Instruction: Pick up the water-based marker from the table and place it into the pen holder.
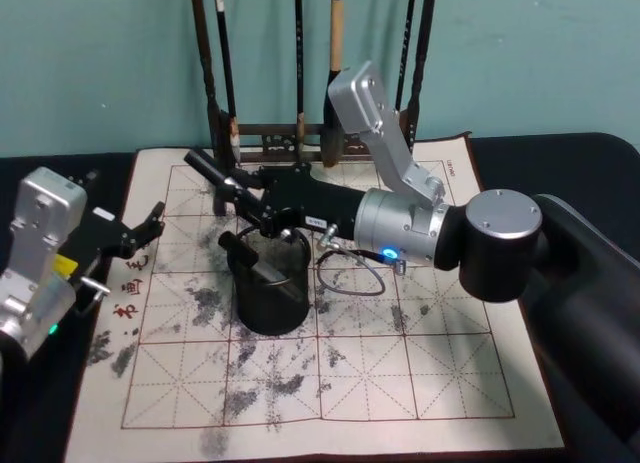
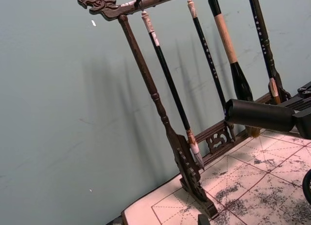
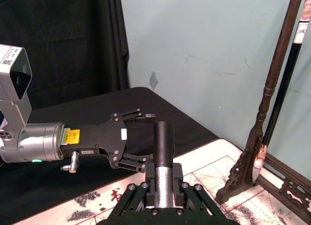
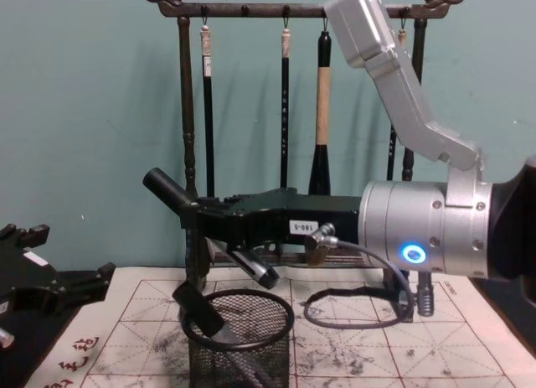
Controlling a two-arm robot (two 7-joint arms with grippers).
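The water-based marker (image 4: 165,189) is gripped tight by the right gripper (image 4: 194,214) above the pen holder (image 4: 239,338); the left gripper (image 1: 140,233) is held spread at the mat's (image 1: 420,383) left edge.

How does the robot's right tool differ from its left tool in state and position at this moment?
The right tool is shut on a black cylindrical marker and hangs over the round black wire-mesh pen holder; the left tool is open and holds nothing. The right tool is at the middle of the cream grid-printed mat; the left tool is at the mat's left edge. Both are black.
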